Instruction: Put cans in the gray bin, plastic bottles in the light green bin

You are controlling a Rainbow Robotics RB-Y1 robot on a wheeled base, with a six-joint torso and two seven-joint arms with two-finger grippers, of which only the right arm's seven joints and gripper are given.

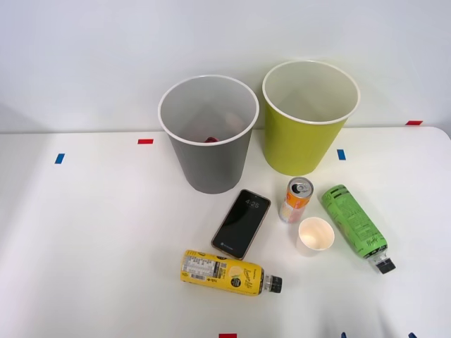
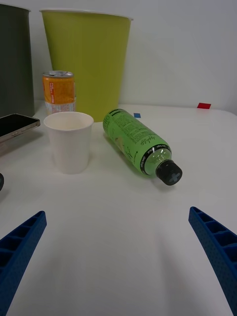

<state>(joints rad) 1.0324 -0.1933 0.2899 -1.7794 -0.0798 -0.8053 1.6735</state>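
The orange and white can (image 1: 296,200) (image 2: 59,93) stands upright in front of the light green bin (image 1: 304,141) (image 2: 86,64). Left of that bin stands the gray bin (image 1: 209,158) (image 2: 15,59). One plastic bottle with a green label (image 1: 352,221) (image 2: 136,139) lies on its side right of the can, dark cap toward me. A second bottle, yellow-labelled (image 1: 224,272), lies near the table's front, cap to the right. My right gripper (image 1: 378,336) (image 2: 117,213) is open and low over the table, a short way in front of the green bottle's cap, holding nothing.
A white paper cup (image 1: 315,236) (image 2: 69,140) stands upright between the can and the green bottle. A black phone (image 1: 242,223) (image 2: 15,126) lies flat in front of the gray bin. Something small and red (image 1: 210,139) shows at the gray bin's bottom.
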